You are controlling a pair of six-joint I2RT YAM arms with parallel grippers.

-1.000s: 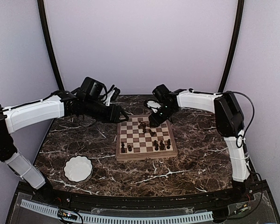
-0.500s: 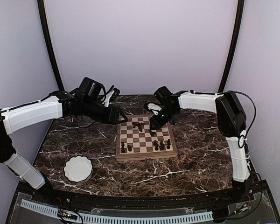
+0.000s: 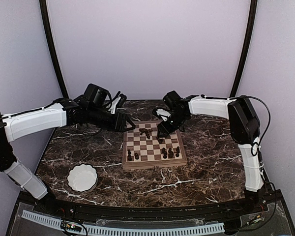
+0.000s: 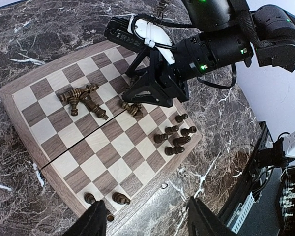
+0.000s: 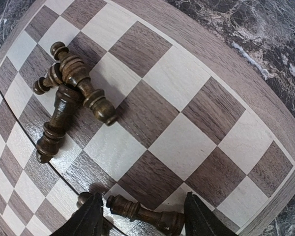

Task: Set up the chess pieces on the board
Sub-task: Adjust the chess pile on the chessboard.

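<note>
Both arms are stretched over the far side of the board (image 3: pixel 155 164), which lies near the middle of the marbled surface (image 3: pixel 211 162), a little toward its far edge. The chess pieces (image 3: pixel 169 152) are all dark, and all those we can see are on the board, in scattered lots.

A standing group (image 4: pixel 174 137) of several crowds the board's near-right corner. Three pieces (image 4: pixel 120 198) stand at its near-left corner. A toppled heap (image 5: pixel 71 93) of a few men lies on its side in the squares by the far edge.

The right end effector (image 5: pixel 146 216) sits low over the board by that far edge, to the right of the heap. Its fingers are spread, and a lying piece (image 5: pixel 145 212) rests on the squares between them. We cannot tell whether either finger touches it.

The left end effector (image 4: pixel 150 221) hangs above the surface just off the board's far-left corner, its fingers spread wide. Its camera looks across the whole board toward the right arm.

A white bowl (image 3: pixel 82 177) with a scalloped rim sits well apart from the board, near the surface's near-left corner.
</note>
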